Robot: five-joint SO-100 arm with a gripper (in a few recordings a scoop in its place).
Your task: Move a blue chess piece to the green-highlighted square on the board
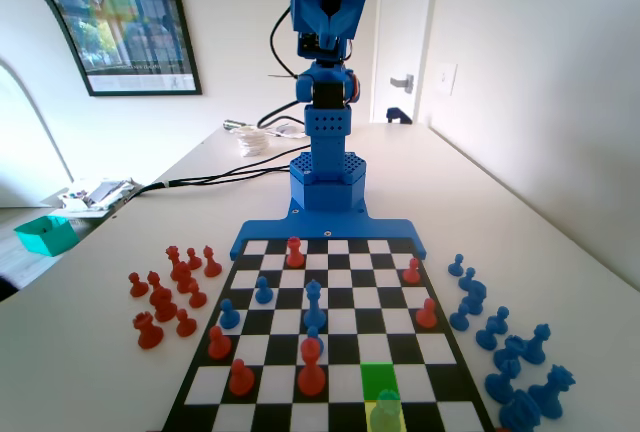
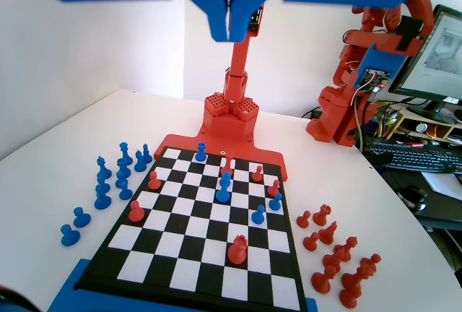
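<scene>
in the fixed view the blue chess piece [image 1: 385, 414], tinted yellow-green, stands at the board's [image 1: 335, 352] nearest row, the green-highlighted square [image 1: 378, 380] just behind it. far back, high over the counter [image 2: 50, 182], the end effector [image 2: 229, 30] hangs pressed together, empty.

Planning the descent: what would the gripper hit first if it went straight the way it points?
Nothing close: the gripper hangs high. Probably it would meet the board around its middle squares, though depth is unclear.
</scene>
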